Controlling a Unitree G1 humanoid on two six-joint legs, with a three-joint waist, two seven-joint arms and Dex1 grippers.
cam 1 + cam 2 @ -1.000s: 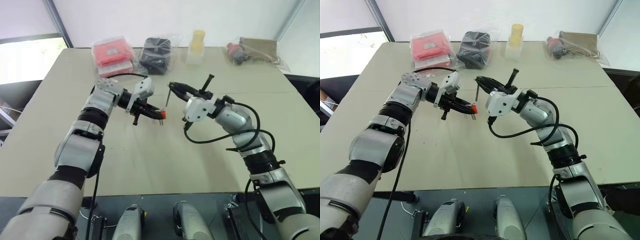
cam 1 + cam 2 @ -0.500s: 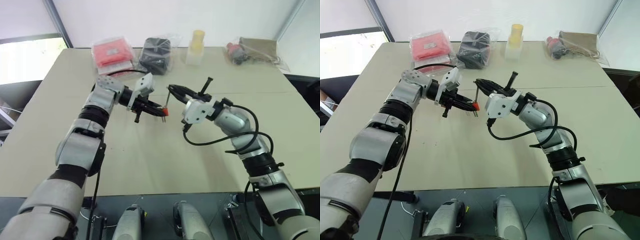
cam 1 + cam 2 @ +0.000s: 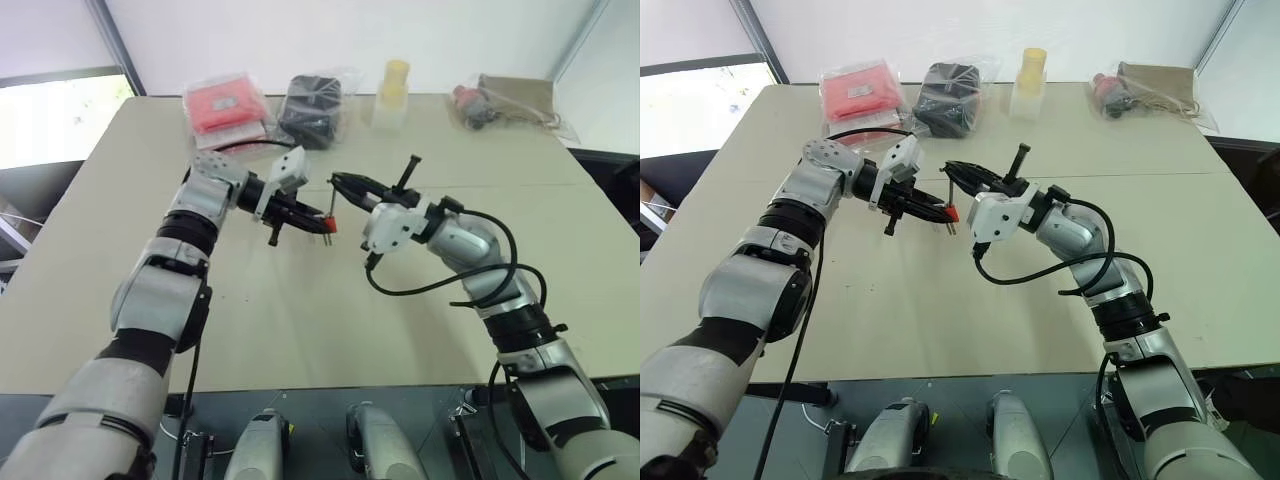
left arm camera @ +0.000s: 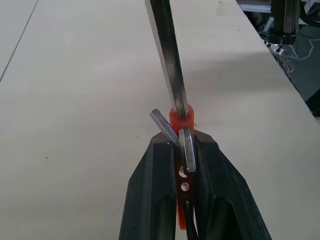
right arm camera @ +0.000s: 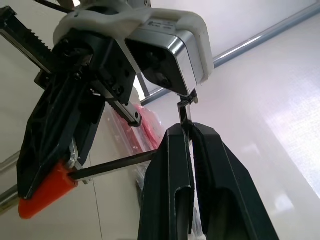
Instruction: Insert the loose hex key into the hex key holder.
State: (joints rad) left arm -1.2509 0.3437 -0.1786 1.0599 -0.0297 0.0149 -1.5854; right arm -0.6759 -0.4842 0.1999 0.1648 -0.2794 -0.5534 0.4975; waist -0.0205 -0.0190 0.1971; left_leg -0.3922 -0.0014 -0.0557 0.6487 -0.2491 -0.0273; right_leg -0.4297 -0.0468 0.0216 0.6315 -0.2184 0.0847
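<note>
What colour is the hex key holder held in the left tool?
Orange-red hex key holder, clearest in the left wrist view.

Along the far edge of your table sit a red packet and a black bagged item. Right of them stand a yellow bottle and what looks like a brown bag.

grippers: two, left gripper, right gripper
hex key holder: one
loose hex key: one
bagged items at twelve o'clock: four
</note>
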